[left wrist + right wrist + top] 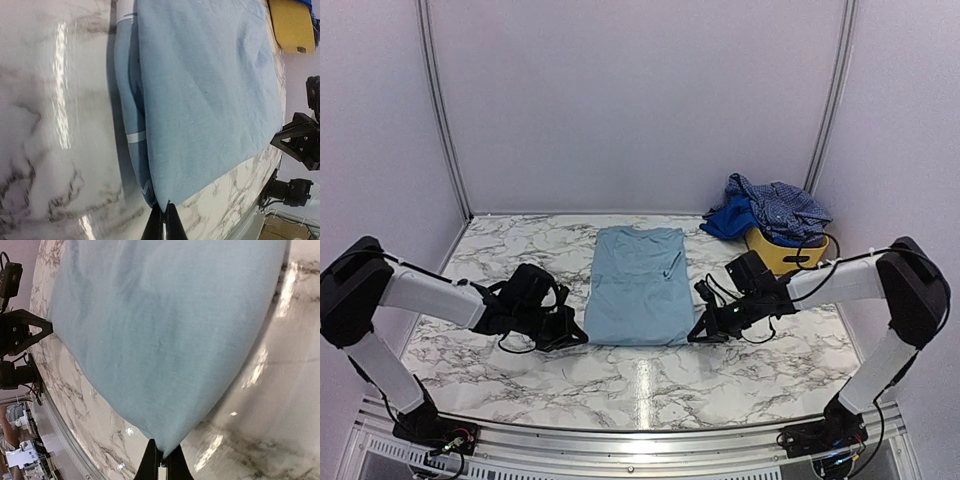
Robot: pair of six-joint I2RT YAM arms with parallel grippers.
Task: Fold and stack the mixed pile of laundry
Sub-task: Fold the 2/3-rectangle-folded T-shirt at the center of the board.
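Left fingers [174, 226] and right fingers [150, 465] hide pinched T-shirt [638, 285] corners.

The left arm [420, 295] and right arm [840, 282] match: white tubular links between bulky, rounded black joint housings. Thin black cables loop loosely around both wrists. The left gripper [582, 337] and right gripper [695, 335] are black, with angular open-frame bodies and slim, dark, tapering fingers [172, 225]. On the aluminium rail [640, 440], black bases carry small coloured wires.
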